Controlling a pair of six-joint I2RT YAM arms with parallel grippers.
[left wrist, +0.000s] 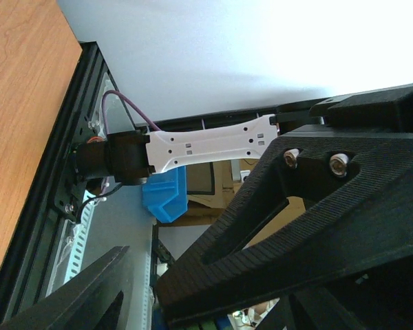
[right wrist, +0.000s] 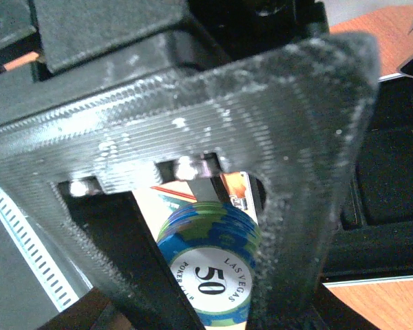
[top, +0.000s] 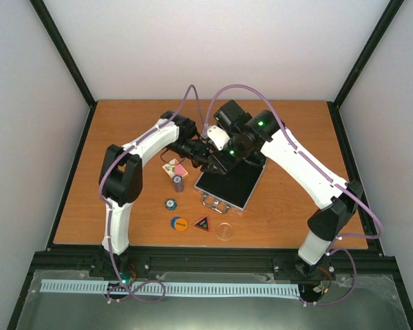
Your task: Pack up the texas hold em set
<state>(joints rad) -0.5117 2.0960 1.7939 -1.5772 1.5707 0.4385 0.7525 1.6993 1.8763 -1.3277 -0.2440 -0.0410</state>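
The small stack of poker chips (right wrist: 205, 271) hangs in the right claw (right wrist: 217, 302). Its "50" face is turned up toward the wrist camera, so the stack's long axis runs along that line of sight and the two fingers press on the chip rims from 9 and 3 o'clock. That claw is clenched on the stack. The case (top: 228, 184) lies open on the worktop (top: 289, 130). From overhead its handle edge is toward 6 o'clock and its black lining lies at about 5 o'clock from the loaded claw, which hangs near the case's 10 o'clock corner. Judged from that, a short carry toward 5 o'clock would put the chips over the lining. The left claw (top: 198, 150) hovers just beside, at 9 o'clock of the right one. Its fingers stand partly apart with nothing visible between them. The card pack (top: 173, 167) lies on the worktop at about 9 o'clock of the left claw.
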